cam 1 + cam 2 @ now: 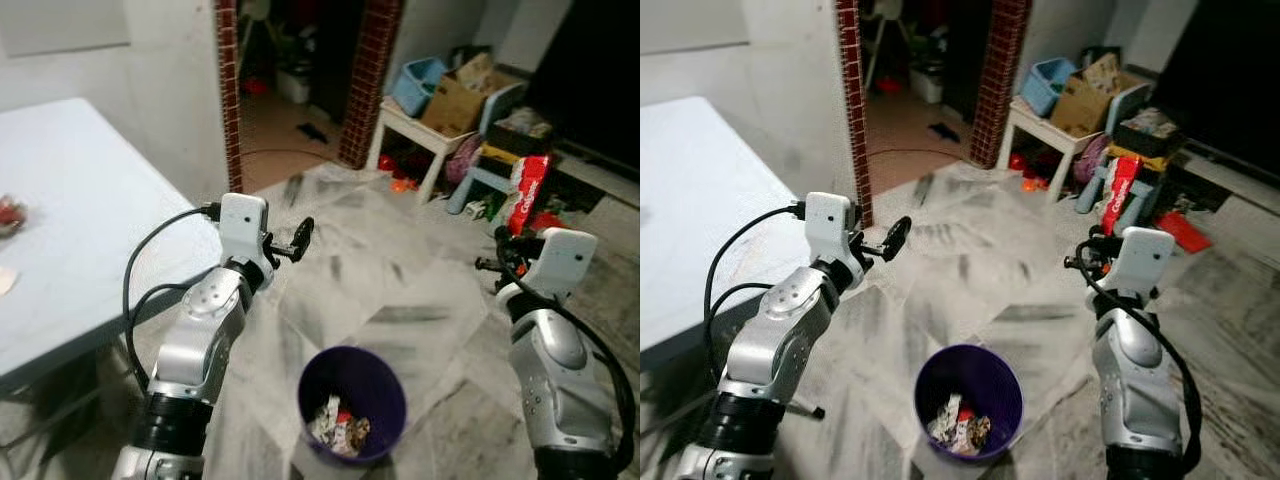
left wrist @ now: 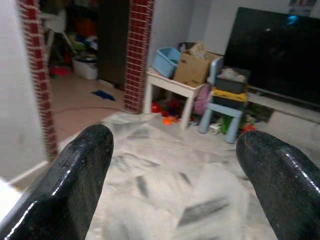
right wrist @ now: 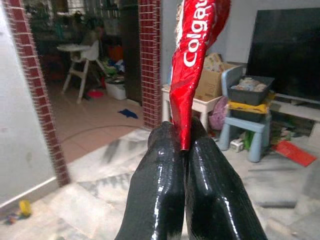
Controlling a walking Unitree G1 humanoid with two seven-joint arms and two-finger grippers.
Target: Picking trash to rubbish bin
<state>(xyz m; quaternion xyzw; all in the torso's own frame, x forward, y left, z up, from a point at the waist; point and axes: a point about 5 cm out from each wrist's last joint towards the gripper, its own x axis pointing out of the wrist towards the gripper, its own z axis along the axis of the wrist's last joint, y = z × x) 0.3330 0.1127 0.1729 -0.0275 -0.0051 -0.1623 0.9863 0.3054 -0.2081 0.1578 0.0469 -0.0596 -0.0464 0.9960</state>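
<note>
right gripper (image 3: 184, 150) pinches red colgate toothpaste tube (image 3: 194, 60) by lower end, long axis upright above fingers. purple rubbish bin (image 1: 352, 402) on floor below, between arms, toward robot's left of tube. left gripper (image 2: 175, 165) spread, empty.

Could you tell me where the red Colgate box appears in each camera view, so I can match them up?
Left eye view: red Colgate box, upright above the right gripper, right side.
Right eye view: same box, right of centre.
Left wrist view: not in it.
Right wrist view: box pinched between the fingertips, top centre.
Shared landmark: brick pillar.
</note>
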